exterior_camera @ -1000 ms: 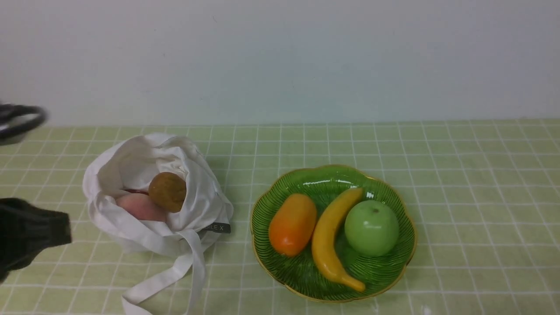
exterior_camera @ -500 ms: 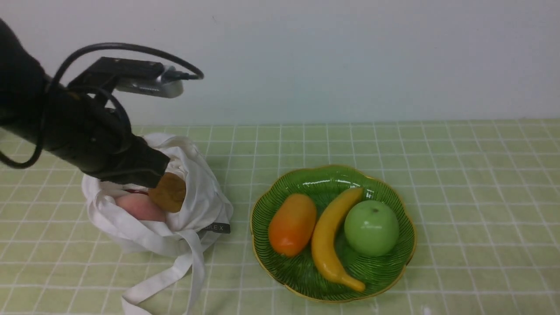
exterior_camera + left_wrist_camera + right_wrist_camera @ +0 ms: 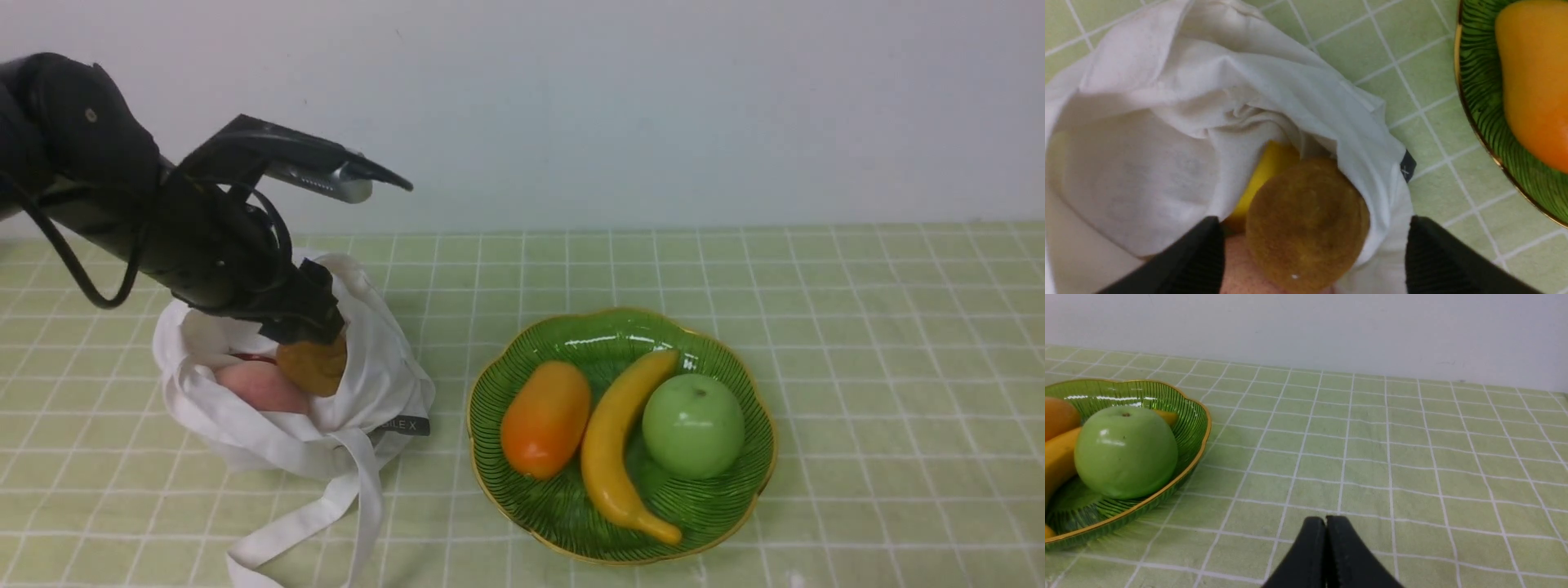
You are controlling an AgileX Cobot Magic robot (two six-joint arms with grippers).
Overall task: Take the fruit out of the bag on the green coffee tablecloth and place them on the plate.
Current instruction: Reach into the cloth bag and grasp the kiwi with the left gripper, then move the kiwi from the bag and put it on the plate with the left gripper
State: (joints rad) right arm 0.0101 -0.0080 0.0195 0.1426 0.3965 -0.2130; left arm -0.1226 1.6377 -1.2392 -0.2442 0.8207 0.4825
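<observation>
The brown rough-skinned fruit (image 3: 314, 374) lies in the open mouth of the soft white cloth tote (image 3: 245, 433), at the left of the pale green gridded tablecloth (image 3: 898, 367), beside a pink peach (image 3: 257, 385) and a small yellow fruit (image 3: 1269, 169). The left gripper (image 3: 1312, 245) hangs over it, jaws spread to either side, grasping nothing. The right gripper (image 3: 1326, 528) is clenched empty over the cloth near the glossy green gold-rimmed plate (image 3: 620, 333).

Brown rough fruit (image 3: 314, 369), pink peach (image 3: 260, 385), small yellow fruit (image 3: 1269, 167) inside open white bag (image 3: 384, 376), frame lower left; green gold-rimmed plate (image 3: 727, 502) centre-right; both on gridded green tablecloth (image 3: 898, 367).
</observation>
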